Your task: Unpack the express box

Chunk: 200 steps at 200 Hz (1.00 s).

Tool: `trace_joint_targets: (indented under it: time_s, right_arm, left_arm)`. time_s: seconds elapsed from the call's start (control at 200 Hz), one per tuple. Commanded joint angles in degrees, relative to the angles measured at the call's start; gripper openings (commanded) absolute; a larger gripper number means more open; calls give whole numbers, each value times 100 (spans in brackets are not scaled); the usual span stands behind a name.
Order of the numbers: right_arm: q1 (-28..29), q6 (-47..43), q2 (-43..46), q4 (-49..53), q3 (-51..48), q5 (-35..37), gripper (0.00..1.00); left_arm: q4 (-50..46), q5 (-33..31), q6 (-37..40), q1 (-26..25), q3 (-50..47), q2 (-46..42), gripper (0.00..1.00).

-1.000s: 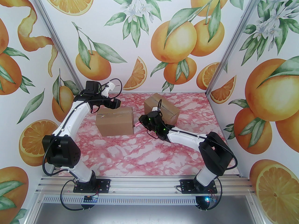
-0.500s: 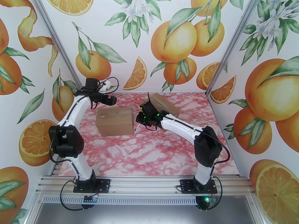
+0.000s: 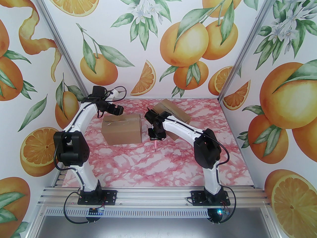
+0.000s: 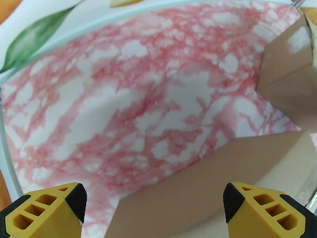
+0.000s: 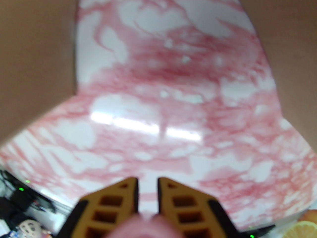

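Observation:
The express box (image 3: 121, 130) is a brown carton on the pink marbled table, left of centre, with its top flaps slightly parted. My left gripper (image 3: 118, 110) hovers open over the box's back left corner. In the left wrist view the yellow fingers (image 4: 74, 202) stand wide apart, nothing between them, above the carton's edge (image 4: 198, 180). My right gripper (image 3: 154, 139) points down beside the box's right front corner, shut on a thin pink tool (image 3: 155, 146) whose tip hangs just over the table. In the right wrist view the right gripper (image 5: 148, 182) pinches the blurred pink tool (image 5: 138, 225).
A second brown carton (image 3: 174, 111) sits tilted at the back, behind the right forearm; it also shows at the right of the left wrist view (image 4: 284, 71). Cardboard walls (image 5: 32, 58) flank the right wrist view. Printed walls close in three sides.
The right arm swung the pink tool from pointing left at the box's right side to pointing straight down just in front of it. The left gripper drew back slightly to the left.

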<state>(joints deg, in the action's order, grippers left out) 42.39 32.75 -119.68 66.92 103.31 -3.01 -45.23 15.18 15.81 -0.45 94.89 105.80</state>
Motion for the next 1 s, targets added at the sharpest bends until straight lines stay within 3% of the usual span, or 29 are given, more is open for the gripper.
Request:
trace_joint_targets:
  time_s: [0.0,0.996]
  right_arm:
    - [151,-476,-362,809,477,555,0]
    - [326,-442,-1047,15,-105,1024,0]
  left_arm:
    - [212,-54,129,1,-178,-347,95]
    - [397,-28,106,1,-659,-714,96]
